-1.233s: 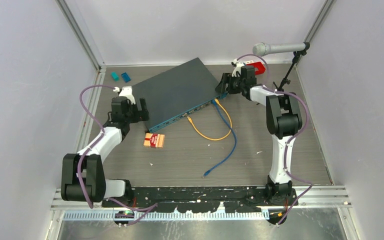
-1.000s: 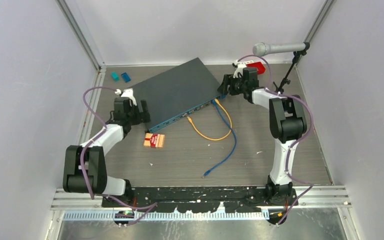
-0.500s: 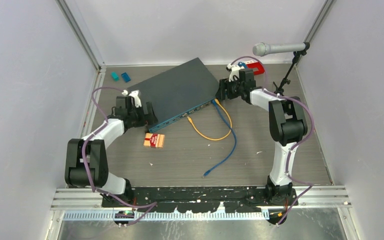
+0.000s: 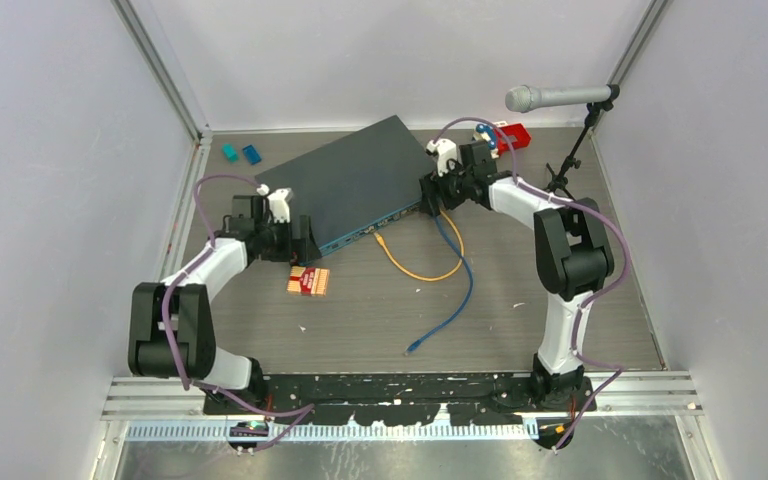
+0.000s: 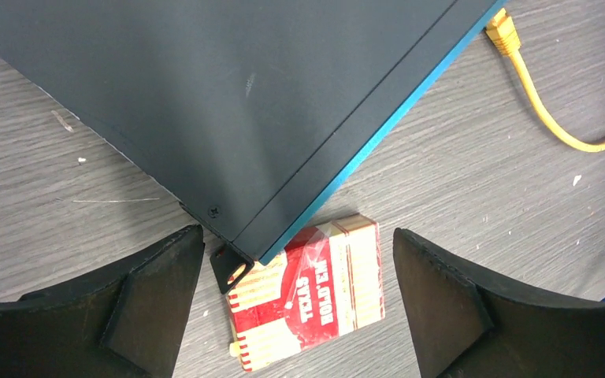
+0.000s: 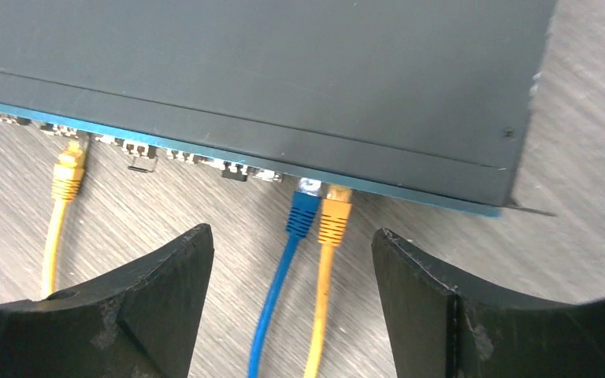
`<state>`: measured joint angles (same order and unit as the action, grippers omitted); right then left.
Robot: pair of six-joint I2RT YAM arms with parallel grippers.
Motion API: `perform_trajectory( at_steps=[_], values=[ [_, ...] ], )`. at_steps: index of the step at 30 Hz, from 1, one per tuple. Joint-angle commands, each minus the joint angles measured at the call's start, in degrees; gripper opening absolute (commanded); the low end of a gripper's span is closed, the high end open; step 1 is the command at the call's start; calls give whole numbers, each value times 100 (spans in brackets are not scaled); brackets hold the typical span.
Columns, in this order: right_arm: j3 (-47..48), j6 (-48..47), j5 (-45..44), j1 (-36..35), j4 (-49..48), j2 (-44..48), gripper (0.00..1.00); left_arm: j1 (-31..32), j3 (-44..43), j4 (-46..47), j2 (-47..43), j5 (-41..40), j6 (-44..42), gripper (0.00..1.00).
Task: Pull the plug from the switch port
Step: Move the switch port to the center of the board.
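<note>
Right tool (image 6: 290,256) shifted over switch (image 6: 283,71) plugs (image 6: 333,219); cables (image 6: 270,319) cut off below.

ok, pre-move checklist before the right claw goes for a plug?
1. Right claw open: ok.
2. Plug lined up with its gap: ok, blue plug and yellow plug both sit in it.
3. Single target isolated: not ok, those two plugs sit side by side in neighbouring ports.
4. Both seated in the switch: ok.
5. Left claw bracing the switch: not ok, open over its corner.
6. Card pack clear of left claw: not ok, lies below its gap.
</note>
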<state>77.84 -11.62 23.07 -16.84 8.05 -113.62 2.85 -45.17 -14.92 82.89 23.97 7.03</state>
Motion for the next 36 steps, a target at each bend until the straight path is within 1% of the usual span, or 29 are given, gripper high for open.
perform_trajectory(
  at_steps=[1, 3, 4, 9, 15, 19, 24, 31, 36],
  values=[
    [406, -918, -309, 50, 441, 370, 79, -40, -127, -174, -432, 164, -590, 93],
    [474, -1245, -432, 50, 597, 379, 80, -48, -88, -197, -535, 148, -793, 99],
    [530, -1417, -495, 43, 712, 374, 80, -40, -67, -203, -590, 150, -894, 100],
    [1101, -2382, -896, 44, 1365, 126, 81, -47, -1, -170, -721, 122, -1168, 100],
    [1865, -3052, -1057, 96, 2006, -375, 80, -48, 31, -135, -732, 95, -1292, 100],
    [2466, -3589, -1194, 136, 2650, -790, 79, -40, 65, -133, -746, 62, -1356, 97],
    [2980, -4255, -1371, 212, 3208, -1214, 77, -41, 99, -172, -806, 82, -1418, 95],
    [3615, -4767, -1337, 232, 3691, -1704, 72, -44, 184, 7, -778, 313, -1365, 95],
    [3777, -5013, -1252, 227, 3708, -1878, 71, -41, 149, 76, -675, 352, -1284, 95]
  ],
)
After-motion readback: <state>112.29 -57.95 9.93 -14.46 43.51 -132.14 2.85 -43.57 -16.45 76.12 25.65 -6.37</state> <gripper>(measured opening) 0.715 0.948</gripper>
